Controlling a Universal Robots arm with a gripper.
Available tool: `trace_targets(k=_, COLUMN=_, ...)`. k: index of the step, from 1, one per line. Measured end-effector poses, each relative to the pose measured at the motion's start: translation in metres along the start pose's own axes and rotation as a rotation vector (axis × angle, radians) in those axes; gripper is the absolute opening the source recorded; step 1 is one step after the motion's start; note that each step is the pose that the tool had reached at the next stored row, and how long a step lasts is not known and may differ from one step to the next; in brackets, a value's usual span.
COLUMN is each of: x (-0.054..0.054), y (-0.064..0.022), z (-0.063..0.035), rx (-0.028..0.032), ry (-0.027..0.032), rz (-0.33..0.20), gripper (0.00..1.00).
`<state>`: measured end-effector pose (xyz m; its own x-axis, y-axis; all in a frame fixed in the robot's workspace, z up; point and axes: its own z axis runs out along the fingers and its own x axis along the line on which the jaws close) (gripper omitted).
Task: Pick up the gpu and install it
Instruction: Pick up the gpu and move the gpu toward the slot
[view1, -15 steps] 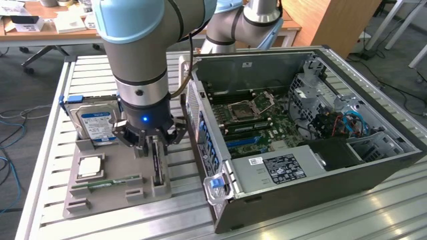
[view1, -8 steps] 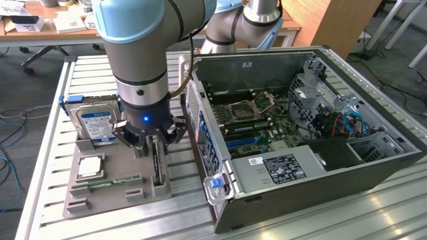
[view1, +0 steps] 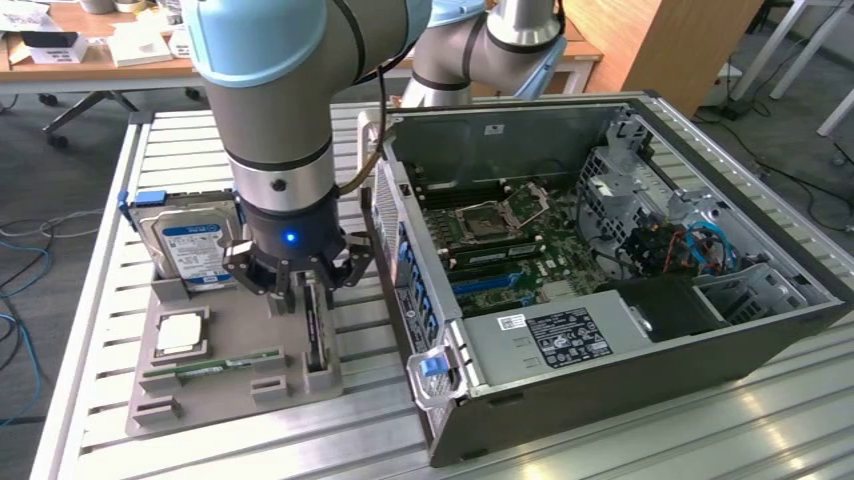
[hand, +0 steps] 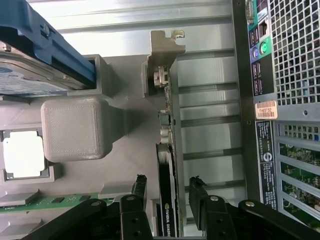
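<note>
GPU (hand: 167, 200), marked NVIDIA, stands between parted fingers (hand: 198, 194).

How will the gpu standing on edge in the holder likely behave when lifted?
The gpu is a thin board with a metal bracket: probably stiff and light. Standing on edge in the gray holder, it could tip if nudged sideways. Its exposed parts look fragile.

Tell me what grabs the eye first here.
The gripper hangs over the grey holder, its fingers open on either side of the gpu standing on edge. On the exterior view's right, the open computer case shows its motherboard; a blue-labelled hard drive stands in the holder.
</note>
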<state>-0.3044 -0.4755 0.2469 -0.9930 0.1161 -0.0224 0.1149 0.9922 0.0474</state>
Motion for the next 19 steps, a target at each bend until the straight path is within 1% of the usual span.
trace_targets(k=10, x=0.002, y=0.0006, z=0.0088, rx=0.0000, ry=-0.0001, rz=0.000, gripper=0.47)
trace_targets(k=14, x=0.005, y=0.0020, z=0.0114, rx=0.0000, ry=-0.0002, rz=0.000, gripper=0.47)
trace_targets(k=19, x=0.005, y=0.0028, z=0.0139, rx=0.0001, ry=0.0000, rz=0.000, gripper=0.47)
